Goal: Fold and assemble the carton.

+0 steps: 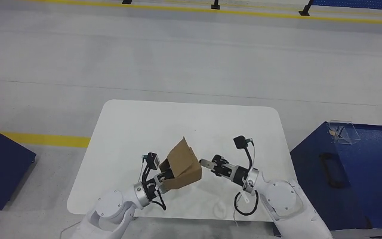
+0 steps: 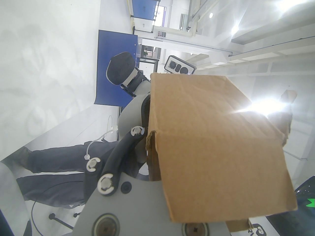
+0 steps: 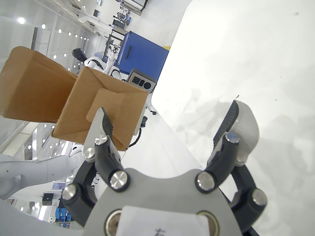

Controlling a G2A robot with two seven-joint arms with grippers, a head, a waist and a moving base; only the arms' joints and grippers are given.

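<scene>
Carton (image 1: pixel 184 165) (brown cardboard, partly folded) is over the near part of the white table (image 1: pixel 179 119), between the two grippers. Its long axis runs approx. left to right, the whole thing tilted, w/ one open flap sticking up toward the far side. Left gripper (image 1: pixel 160 177) is clamped on the carton's near-left end. Right gripper (image 3: pixel 169 106) is spread wide just beside the carton's right end, nothing held. One finger (image 3: pixel 104 121) overlaps a folded end flap, but contact can't be told.
</scene>
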